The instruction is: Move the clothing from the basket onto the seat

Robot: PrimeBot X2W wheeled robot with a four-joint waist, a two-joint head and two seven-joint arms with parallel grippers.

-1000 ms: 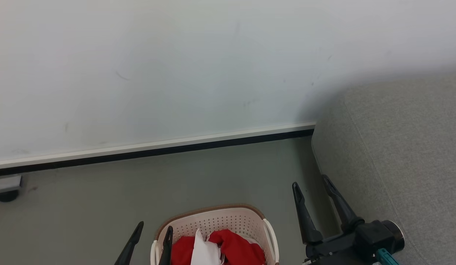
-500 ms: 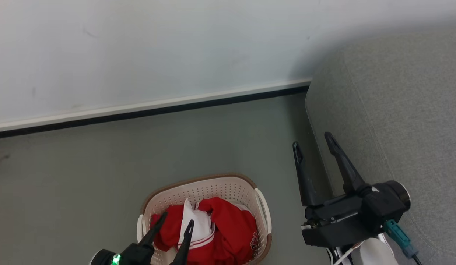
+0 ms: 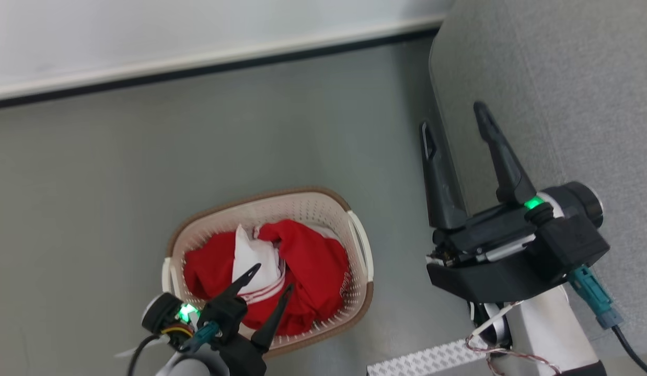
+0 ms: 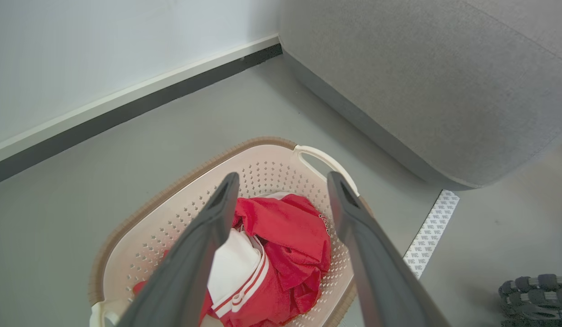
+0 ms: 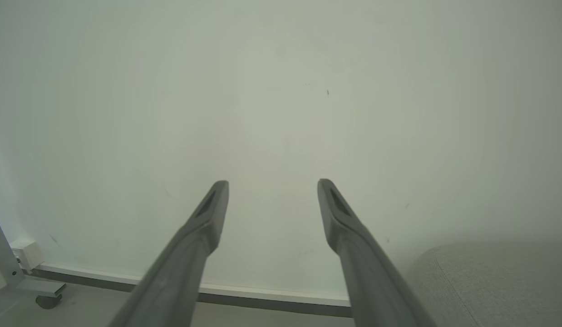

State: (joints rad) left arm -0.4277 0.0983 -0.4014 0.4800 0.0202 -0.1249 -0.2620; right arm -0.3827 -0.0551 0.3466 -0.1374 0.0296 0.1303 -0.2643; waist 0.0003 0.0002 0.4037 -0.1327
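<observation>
Large light grey fabric-upholstered sofa, the seat (image 3: pixel 564 78), takes up my right side. It is bare where visible, so I read it as the drop zone. Grey floor (image 3: pixel 119 172) carries the cream-white oval perforated plastic basket (image 3: pixel 281 209) with brown rim, near the seat's corner but apart from it, so a short carry. Soft bright red clothing (image 3: pixel 313 261) with white parts and a striped collar lies bunched inside the basket, none moved yet. My left claw (image 3: pixel 274 277) hangs over that heap, fingers spread wide, empty, lined up for a first grab, I'd guess. My right claw (image 3: pixel 452 115) is wide too, empty, parked by the seat's edge, out of the way.
</observation>
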